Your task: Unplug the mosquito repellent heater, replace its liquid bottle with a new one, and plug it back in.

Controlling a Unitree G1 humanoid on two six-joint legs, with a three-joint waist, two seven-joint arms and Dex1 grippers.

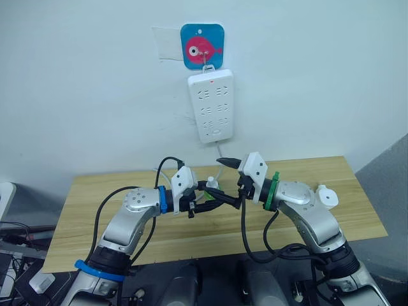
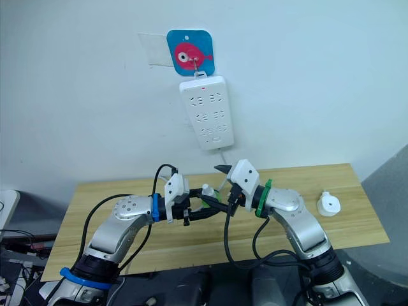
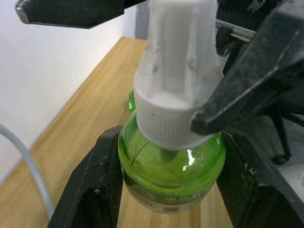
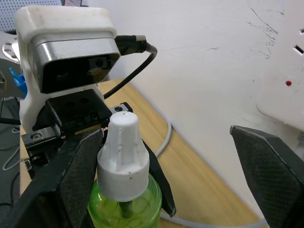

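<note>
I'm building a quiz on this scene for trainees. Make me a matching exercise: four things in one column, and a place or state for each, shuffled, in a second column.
Things:
1. green liquid bottle
2. mosquito repellent heater
3. power strip
4. right tool

Places or states:
A. hanging on the wall
B. lying on the table, unplugged
C. clamped in the left tool
D. open around the white cap

Pairs: 1-C, 2-B, 3-A, 4-D

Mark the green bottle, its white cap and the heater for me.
green bottle (image 3: pixel 171 173), left wrist view, glass body.
white cap (image 4: pixel 122 159), right wrist view, ribbed side.
heater (image 2: pixel 328 204), right eye view, top face.
</note>
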